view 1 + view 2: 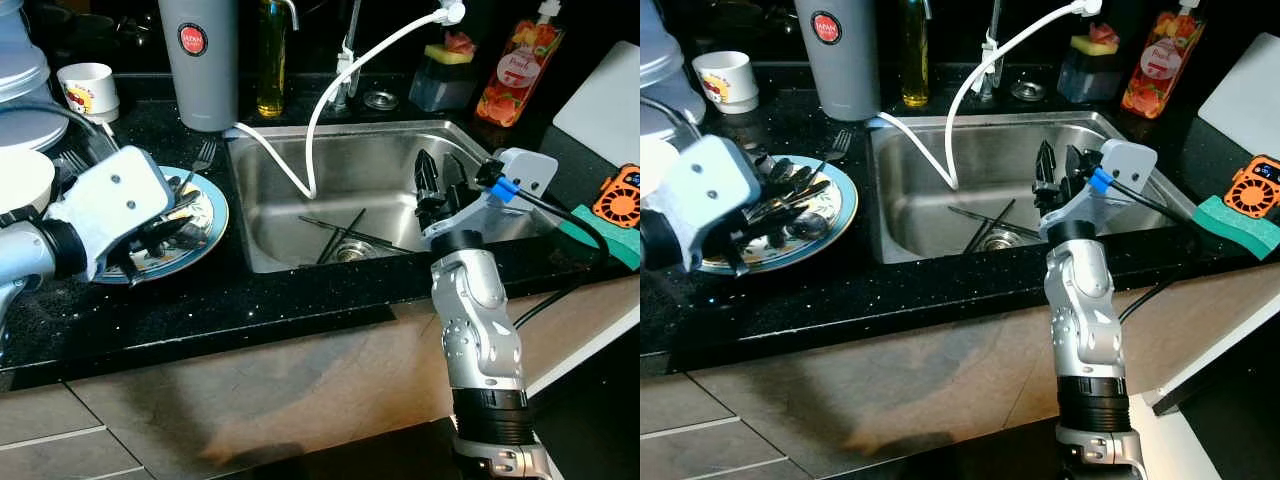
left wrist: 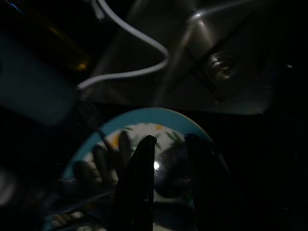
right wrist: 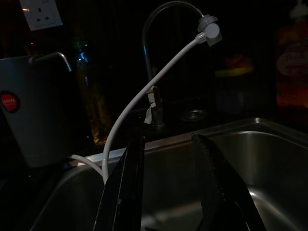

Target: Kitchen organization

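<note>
- Left gripper (image 2: 166, 159), fingers slightly apart, hovers over a blue-rimmed floral ceramic plate (image 1: 205, 235) holding what seems dark cutlery (image 1: 790, 195): fragile, slippery; grip the rim.
- Right gripper (image 3: 168, 163), fingers apart, hangs over the steel sink (image 1: 390, 160).

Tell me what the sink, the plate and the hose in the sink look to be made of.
Sink: brushed stainless steel, judging by its dull grey sheen and soft reflections.
Plate: probably glazed ceramic; glossy, blue rim, painted pattern.
Hose: likely flexible white plastic or rubber, since it bends in a smooth curve.
</note>
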Robot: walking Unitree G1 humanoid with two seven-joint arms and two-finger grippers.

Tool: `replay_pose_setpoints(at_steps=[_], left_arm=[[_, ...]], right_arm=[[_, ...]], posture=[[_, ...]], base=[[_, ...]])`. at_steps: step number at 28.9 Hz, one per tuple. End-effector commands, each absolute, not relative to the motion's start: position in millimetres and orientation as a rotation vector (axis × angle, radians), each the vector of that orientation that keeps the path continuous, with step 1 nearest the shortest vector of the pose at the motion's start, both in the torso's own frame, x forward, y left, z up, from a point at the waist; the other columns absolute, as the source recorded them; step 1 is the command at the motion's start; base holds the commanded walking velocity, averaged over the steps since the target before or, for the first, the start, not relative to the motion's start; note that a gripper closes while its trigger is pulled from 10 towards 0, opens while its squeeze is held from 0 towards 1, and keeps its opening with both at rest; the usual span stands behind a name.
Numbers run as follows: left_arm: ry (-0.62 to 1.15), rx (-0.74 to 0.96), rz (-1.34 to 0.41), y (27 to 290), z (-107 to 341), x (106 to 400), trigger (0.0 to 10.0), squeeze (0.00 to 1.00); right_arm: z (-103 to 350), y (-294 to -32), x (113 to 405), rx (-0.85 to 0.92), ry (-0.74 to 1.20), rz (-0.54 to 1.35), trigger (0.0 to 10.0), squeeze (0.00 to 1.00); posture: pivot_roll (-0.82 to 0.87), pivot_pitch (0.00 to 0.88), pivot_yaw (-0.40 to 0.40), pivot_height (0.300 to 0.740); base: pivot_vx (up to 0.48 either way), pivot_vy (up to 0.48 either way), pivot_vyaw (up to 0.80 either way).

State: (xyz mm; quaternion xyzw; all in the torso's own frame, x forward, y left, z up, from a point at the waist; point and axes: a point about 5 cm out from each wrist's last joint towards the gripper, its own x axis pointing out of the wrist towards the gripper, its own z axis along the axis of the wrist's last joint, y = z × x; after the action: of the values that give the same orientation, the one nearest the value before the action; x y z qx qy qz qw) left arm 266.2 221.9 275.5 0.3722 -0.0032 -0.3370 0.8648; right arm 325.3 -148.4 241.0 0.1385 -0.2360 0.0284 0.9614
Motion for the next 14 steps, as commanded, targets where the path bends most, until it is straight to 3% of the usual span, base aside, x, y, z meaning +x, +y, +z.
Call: replay_pose_setpoints(at_steps=[1, 14], left_arm=[[0.021, 0.763, -0.784, 219, 268, 270, 10.0, 0.00], [0.068, 0.802, -0.902, 218, 259, 283, 10.0, 0.00]], right_arm=[[237, -151, 325, 0.285, -0.472, 0.042, 10.0, 0.00], [237, -156, 322, 0.278, -0.483, 0.014, 10.0, 0.00]], posture=[[0.13, 0.057, -0.065, 0.740], [0.11, 0.044, -0.047, 0.740]], base=[[0.000, 0.000, 0.00], [0.000, 0.000, 0.00]])
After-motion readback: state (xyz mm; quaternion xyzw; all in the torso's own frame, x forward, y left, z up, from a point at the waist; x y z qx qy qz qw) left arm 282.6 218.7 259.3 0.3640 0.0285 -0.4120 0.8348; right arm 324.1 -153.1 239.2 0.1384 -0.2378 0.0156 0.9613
